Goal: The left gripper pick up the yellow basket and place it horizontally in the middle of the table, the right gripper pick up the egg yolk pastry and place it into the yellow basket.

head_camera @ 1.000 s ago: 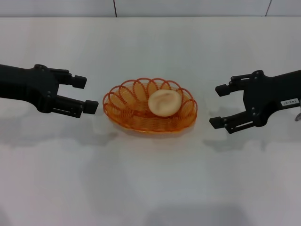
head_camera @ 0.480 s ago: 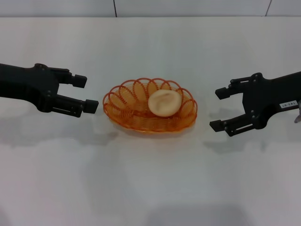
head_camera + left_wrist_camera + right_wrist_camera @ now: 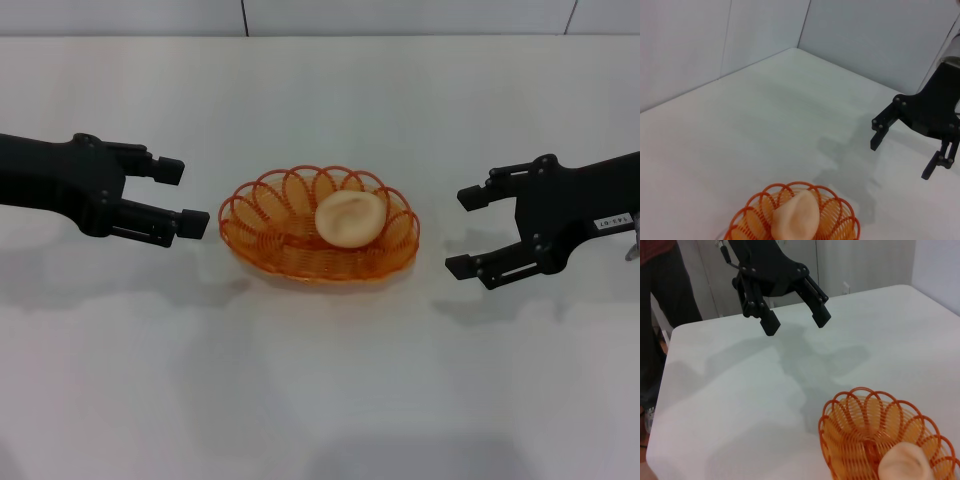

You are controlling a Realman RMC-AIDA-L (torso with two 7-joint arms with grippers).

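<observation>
Yellow basket (image 3: pixel 318 225) sits flat in middle of white counter (image 3: pixel 320 400). Egg yolk pastry (image 3: pixel 350 218) lies inside basket, toward its right end. Left claw (image 3: pixel 186 198) hovers just beside basket's left rim, fingers apart, empty. Right claw (image 3: pixel 462 229) hangs near basket's right side, fingers apart, empty.
</observation>
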